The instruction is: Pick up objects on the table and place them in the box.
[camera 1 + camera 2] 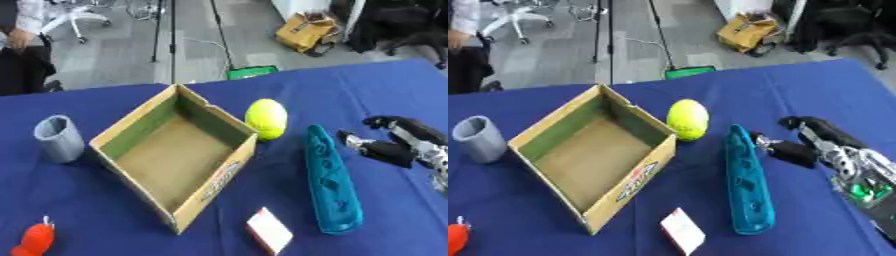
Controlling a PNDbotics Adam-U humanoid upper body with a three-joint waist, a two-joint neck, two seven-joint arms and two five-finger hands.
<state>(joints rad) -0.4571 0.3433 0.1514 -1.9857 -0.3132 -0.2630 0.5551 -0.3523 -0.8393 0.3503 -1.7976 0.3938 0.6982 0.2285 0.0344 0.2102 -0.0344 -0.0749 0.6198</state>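
Blue cloth covers the table [105, 205], and on it an open cardboard box [229, 172] sits askew with nothing inside it. A yellow-green ball [266, 118] touches the box's right-hand corner. Just right of the ball lies a long teal object [332, 181], pointing away from the robot. A small white and red packet [269, 230] lies near the front edge below the box, a grey cup [59, 138] stands to the box's left, and an orange-red object [35, 240] sits at the lower left corner.

The right hand [811, 142] comes in from the right side, its fingers stretched out and spread toward the teal object, thumb tip close beside it but apart; it holds nothing. The right eye view shows more of this arm, down to the silver wrist and green parts inside it, while the left eye view cuts it at the edge. The left eye view shows the orange-red object more fully. The left hand shows in neither view.

Printing in red and blue runs along the box's front wall, too blurred to read
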